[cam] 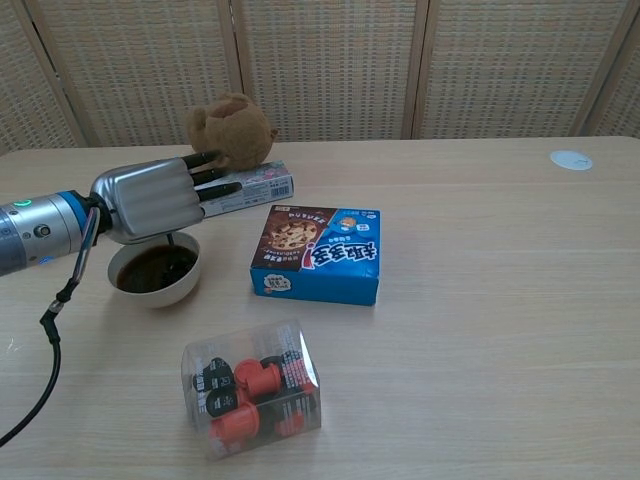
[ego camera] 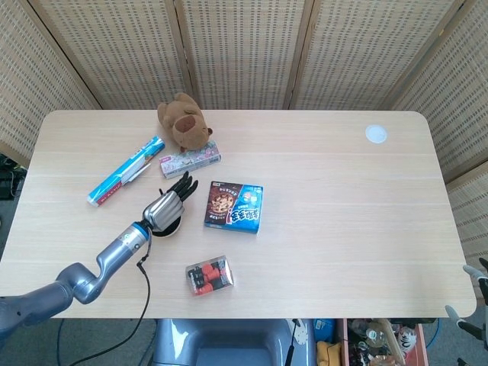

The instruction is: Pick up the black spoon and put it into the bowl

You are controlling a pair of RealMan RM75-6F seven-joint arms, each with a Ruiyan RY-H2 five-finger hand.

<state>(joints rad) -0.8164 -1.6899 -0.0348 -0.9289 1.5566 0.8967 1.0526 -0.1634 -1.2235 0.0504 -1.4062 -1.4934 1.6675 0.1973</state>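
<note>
Pale wood, the bench (ego camera: 328, 198) carries everything. Largest of the clutter is the blue biscuit box (cam: 318, 254), at three o'clock from the white bowl (cam: 155, 272). The left robot hand (cam: 152, 200) hangs directly over that bowl, fingers stretched toward one o'clock; whether they pinch anything I cannot tell. A thin dark stem, likely the black spoon (cam: 170, 240), drops upright from under the palm into the bowl's dark contents. The right robot hand (ego camera: 474, 316) barely shows at the bench's near right corner, well apart.

lab-style test setup | woven screens (ego camera: 244, 46) | wooden table (ego camera: 343, 198) with props
</note>
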